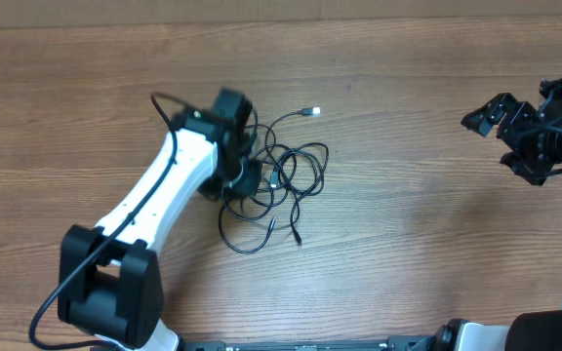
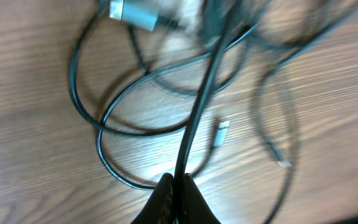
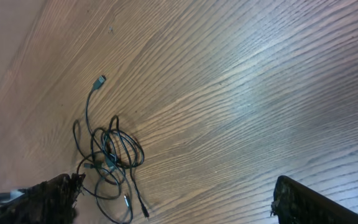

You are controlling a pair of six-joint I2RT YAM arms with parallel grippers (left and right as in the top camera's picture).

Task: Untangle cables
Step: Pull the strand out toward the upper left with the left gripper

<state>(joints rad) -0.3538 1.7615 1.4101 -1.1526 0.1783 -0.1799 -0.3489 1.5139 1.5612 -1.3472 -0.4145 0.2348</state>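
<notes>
Left gripper [image 2: 176, 182] is pinched shut on one strand; the cables [image 1: 296, 171] spread from it toward the desk's right edge, where the right gripper [image 1: 507, 146] hangs well away, jaws apart.

- The left arm [image 1: 164, 190] slants across the tabletop [image 1: 408, 253] from the near left corner, blocking the way to the cables [image 1: 296, 175] from that side.
- The left gripper [image 2: 178, 183] is pinched on one strand, with loops crossing just ahead.
- Bare wood lies between the cables and the wide-spread right gripper [image 1: 486, 115], well apart.
- One plug [image 1: 309, 112] juts out on the far side.
</notes>
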